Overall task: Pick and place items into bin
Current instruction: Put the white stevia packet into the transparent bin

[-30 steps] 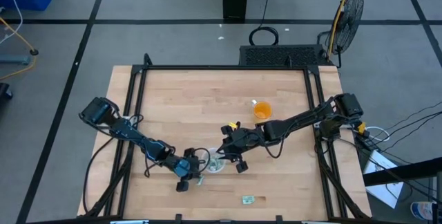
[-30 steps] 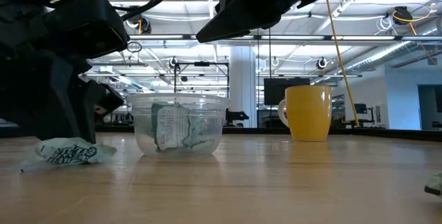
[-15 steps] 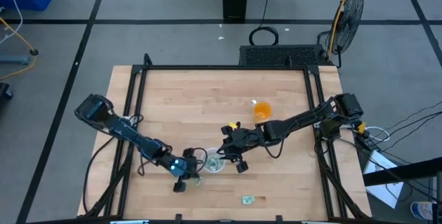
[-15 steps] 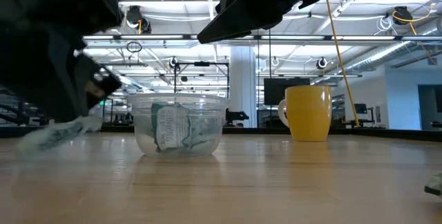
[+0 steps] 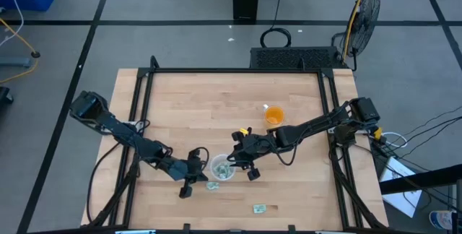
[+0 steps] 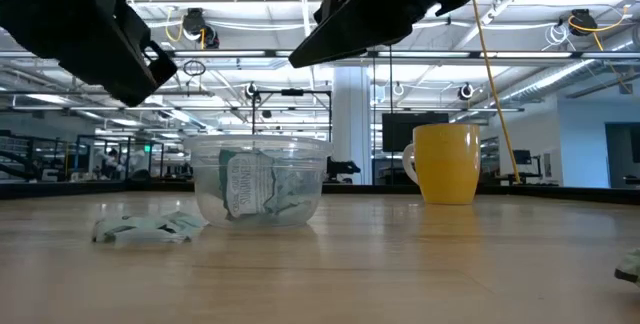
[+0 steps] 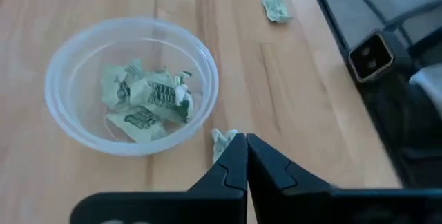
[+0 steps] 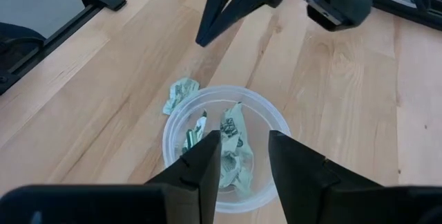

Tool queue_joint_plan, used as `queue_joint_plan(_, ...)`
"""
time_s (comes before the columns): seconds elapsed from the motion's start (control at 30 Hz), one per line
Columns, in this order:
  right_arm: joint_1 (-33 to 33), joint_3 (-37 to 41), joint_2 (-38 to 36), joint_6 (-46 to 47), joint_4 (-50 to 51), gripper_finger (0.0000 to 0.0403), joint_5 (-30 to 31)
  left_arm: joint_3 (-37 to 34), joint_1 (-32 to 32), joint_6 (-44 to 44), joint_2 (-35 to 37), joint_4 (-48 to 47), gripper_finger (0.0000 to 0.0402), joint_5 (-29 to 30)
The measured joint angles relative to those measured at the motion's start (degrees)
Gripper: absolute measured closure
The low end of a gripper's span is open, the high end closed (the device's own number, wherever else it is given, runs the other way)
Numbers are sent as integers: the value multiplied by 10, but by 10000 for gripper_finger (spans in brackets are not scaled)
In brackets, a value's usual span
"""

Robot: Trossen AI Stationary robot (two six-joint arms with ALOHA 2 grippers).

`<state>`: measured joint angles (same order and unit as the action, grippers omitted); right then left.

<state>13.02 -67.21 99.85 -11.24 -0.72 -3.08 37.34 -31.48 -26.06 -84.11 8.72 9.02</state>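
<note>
The clear round dish point(image 5: 222, 169) point(image 6: 258, 179) point(image 7: 131, 86) point(image 8: 228, 148) stands on the table with several pale green-and-white packets inside. One more packet point(image 5: 211, 185) point(image 6: 150, 227) point(image 7: 221, 141) point(image 8: 181, 92) lies flat on the wood just beside the dish. My left gripper point(image 5: 198, 176) point(image 6: 135, 84) point(image 7: 245, 141) is shut and hangs above that packet, clear of it in the low view. My right gripper point(image 5: 242, 158) point(image 6: 340, 34) point(image 8: 242, 148) is open and hovers over the dish. Another packet point(image 5: 259, 208) point(image 7: 276, 7) lies toward the near edge.
An orange cup point(image 5: 274, 115) point(image 6: 446, 164) stands to the far right of the dish. Black frame rails point(image 5: 141, 111) run along the table's left, far and right sides. The two loose packets lie on the wood between the dish and the near edge.
My left gripper, which was low at the packet beside the dish, has risen. The packet was stirred off the wood for a moment and now lies flat again, a little closer to the dish. My right gripper has kept still above the dish.
</note>
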Motion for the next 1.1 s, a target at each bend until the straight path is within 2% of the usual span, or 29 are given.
queue_joint_plan(0.13,0,15,0,-1,-12,289,0,0,-1,-46,-20,1,384,-20)
queue_joint_plan(0.27,0,32,0,-2,-17,289,0,0,-6,-55,-57,23,329,-25)
queue_joint_plan(0.43,0,35,0,-4,-34,289,0,1,-3,-13,-108,84,253,-25)
queue_joint_plan(0.6,0,35,0,-4,-56,289,0,0,4,-26,-154,95,227,-15)
queue_joint_plan(0.7,0,35,0,-2,-55,289,0,2,3,-35,-173,102,234,-5)
queue_joint_plan(0.8,0,35,0,-2,-54,289,0,2,3,-19,-177,101,259,-2)
queue_joint_plan(1.1,0,35,0,1,-51,289,0,0,2,3,-132,53,391,-30)
